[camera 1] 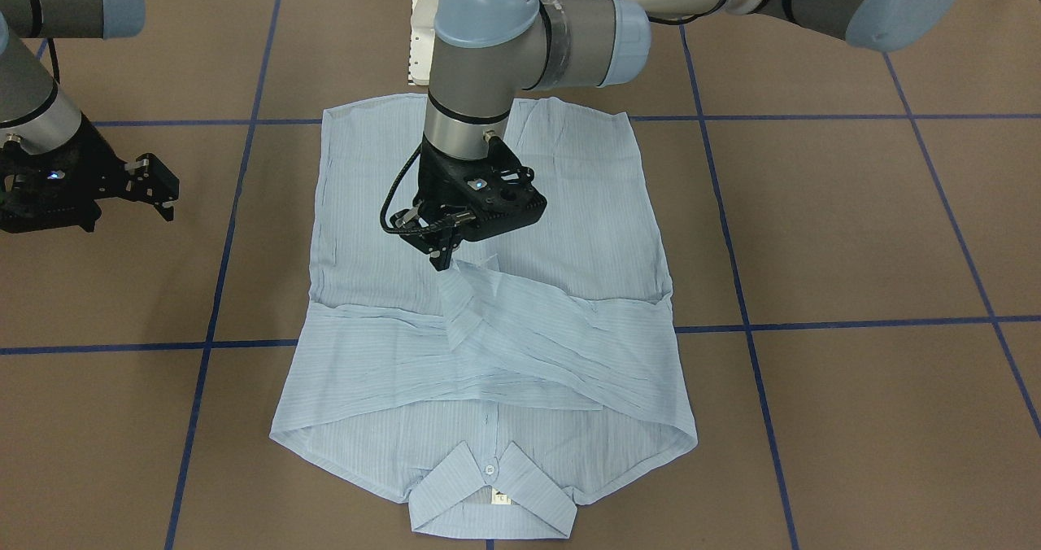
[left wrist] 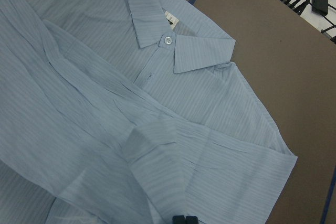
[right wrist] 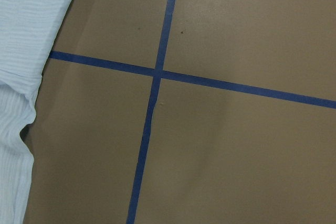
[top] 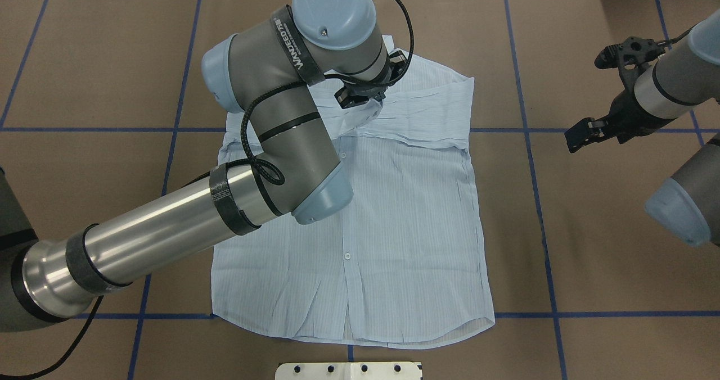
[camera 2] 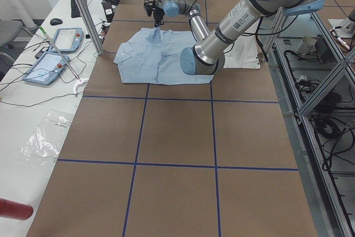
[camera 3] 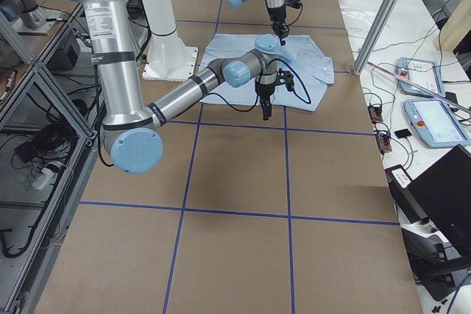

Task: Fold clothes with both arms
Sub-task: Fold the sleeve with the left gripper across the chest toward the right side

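Observation:
The light blue striped shirt (camera 1: 553, 233) lies flat, front up, on the brown table, with its collar (camera 1: 488, 493) on the side away from the robot and both sleeves folded across the chest. My left gripper (camera 1: 443, 259) hangs over the middle of the shirt, shut on the end of the top sleeve by its cuff (camera 1: 472, 277). In the left wrist view its fingertips (left wrist: 184, 219) are pressed together on the cloth. My right gripper (camera 1: 158, 188) is open and empty, beside the shirt above bare table; it also shows in the overhead view (top: 585, 135).
Blue tape lines (camera 1: 854, 322) mark a grid on the brown table (camera 1: 854, 224). The white robot base plate (top: 349, 370) sits just behind the shirt's hem. A side table with tablets (camera 2: 55, 43) and cables stands beyond the far edge.

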Controlling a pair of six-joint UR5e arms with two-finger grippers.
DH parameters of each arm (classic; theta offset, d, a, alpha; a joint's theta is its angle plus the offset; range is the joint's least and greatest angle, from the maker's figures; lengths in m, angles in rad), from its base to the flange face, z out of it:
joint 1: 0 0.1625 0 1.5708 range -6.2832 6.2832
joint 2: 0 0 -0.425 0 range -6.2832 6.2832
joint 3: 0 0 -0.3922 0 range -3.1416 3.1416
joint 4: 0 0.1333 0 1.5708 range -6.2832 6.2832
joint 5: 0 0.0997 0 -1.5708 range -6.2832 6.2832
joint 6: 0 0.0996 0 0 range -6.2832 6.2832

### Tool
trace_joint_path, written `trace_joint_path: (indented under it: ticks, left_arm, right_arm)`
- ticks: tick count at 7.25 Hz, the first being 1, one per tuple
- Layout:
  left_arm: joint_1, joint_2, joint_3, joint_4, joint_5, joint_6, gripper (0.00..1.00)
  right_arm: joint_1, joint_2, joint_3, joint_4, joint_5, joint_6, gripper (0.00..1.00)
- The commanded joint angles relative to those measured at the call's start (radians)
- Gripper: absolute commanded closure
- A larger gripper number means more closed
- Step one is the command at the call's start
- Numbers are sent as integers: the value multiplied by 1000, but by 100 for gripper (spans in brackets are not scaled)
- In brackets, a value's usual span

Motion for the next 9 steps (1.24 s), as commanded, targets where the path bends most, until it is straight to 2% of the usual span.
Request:
trace_joint_path:
  ticks: [1, 2, 5, 6, 7, 8, 9]
  left_arm:
    - [29, -5, 99, -113, 5, -4, 100]
    - [51, -17, 147, -168, 8, -7, 100]
    - [97, -16, 172, -199, 10, -4, 100]
    - [109, -40, 218, -246, 13, -6, 65]
    - [124, -40, 241, -349, 22, 2, 1]
    - [156, -34, 241, -426, 97, 6, 0]
    - [160, -14, 234, -429, 107, 53, 0]
  right_arm:
    - [1, 4, -3, 2, 2, 2, 0]
    - [1, 4, -3, 2, 2, 2, 0]
    - [1, 4, -5, 2, 0, 2, 0]
    - [2, 5, -3, 2, 0, 4, 0]
    - [4, 5, -3, 3, 0, 4, 0]
    - [10, 5, -1, 3, 0, 4, 0]
    - [10, 7, -1, 3, 0, 4, 0]
